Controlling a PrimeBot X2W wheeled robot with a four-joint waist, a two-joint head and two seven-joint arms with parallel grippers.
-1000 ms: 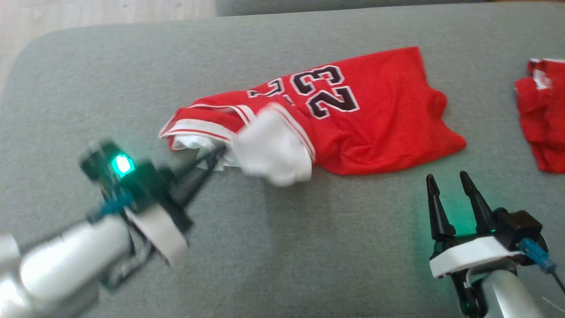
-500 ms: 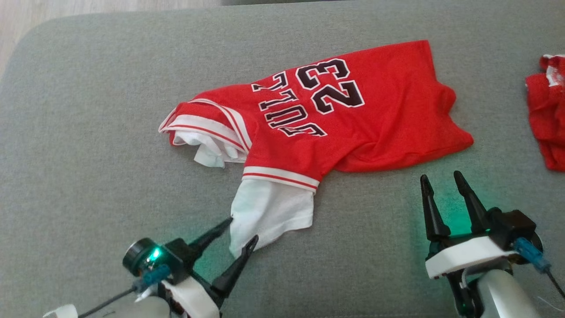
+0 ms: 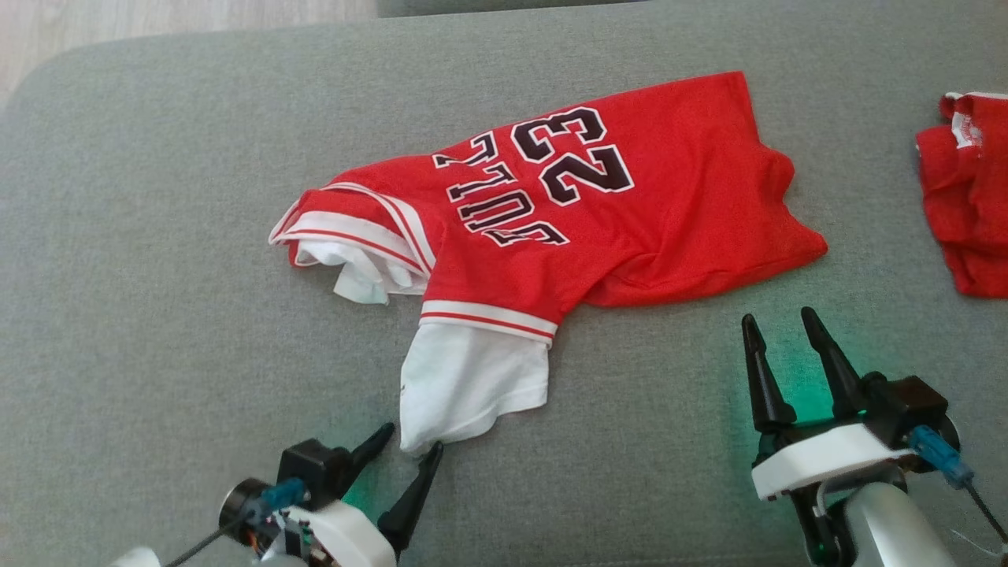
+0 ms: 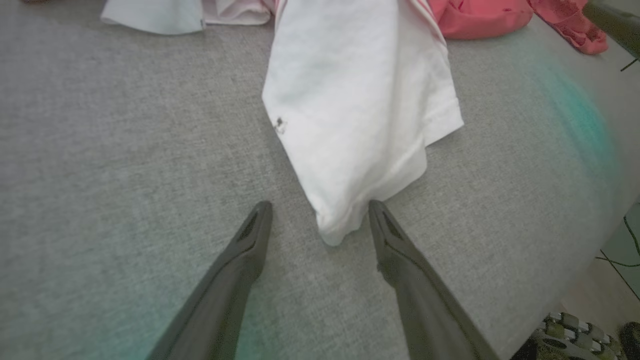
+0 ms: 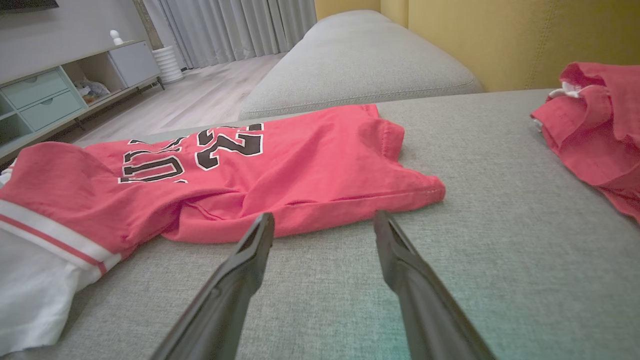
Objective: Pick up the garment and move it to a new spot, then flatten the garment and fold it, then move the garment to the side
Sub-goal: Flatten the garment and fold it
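The red number-23 jersey (image 3: 622, 228) lies rumpled on the grey sofa cushion (image 3: 157, 236), its white sleeve (image 3: 472, 378) tip between the open left claw (image 3: 410, 439) fingertips, the right claw (image 3: 777, 315) open and empty near the hem (image 3: 802, 246); flattening likely needs the bunched other sleeve (image 3: 346, 252) drawn gently outward.

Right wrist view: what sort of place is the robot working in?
Most likely a home living room: the grey fabric sofa, a low pale-green cabinet with drawers against the wall, and long grey curtains hanging down to a light wooden floor.
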